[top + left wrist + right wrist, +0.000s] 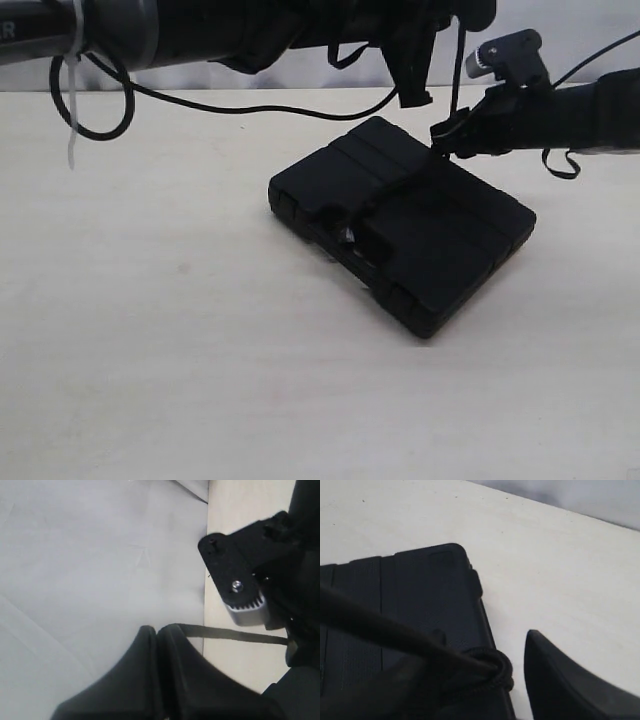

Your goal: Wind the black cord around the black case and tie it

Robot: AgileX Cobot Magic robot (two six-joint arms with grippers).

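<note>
A: Whereabouts of the black case (pixel 420 240)?

B: Flat on the pale surface (pixel 150 350), about mid-scene and a touch right, turned corner-on rather than square. Lid up, raised bands across it, handle slot along the near-left edge.

A: And the black cord (pixel 497 670)?

B: Across the lid from the handle-slot side toward the far-right edge, black on black and hard to trace there. Bunched into a small loop right at that far-right edge, touching the case. From there straight up, taut, to the left jaws.

A: Left jaws, then?

B: In from the left, high above the far-right part of the case. Pressed together tip to tip, no gap, clamped on the cord, with the strand leading down toward the case.

A: Right jaws?

B: Low, just beside the far-right edge of the case, close by the rising strand. Half open. One finger (pixel 565 690) off the case over bare surface, the other a dark blur over the lid, with the loop in between. Nothing clamped, as far as can be made out; touching the cord or not, cannot tell.

A: Behind all that?

B: Grey wall (pixel 75 555) past the far side of the surface.
</note>
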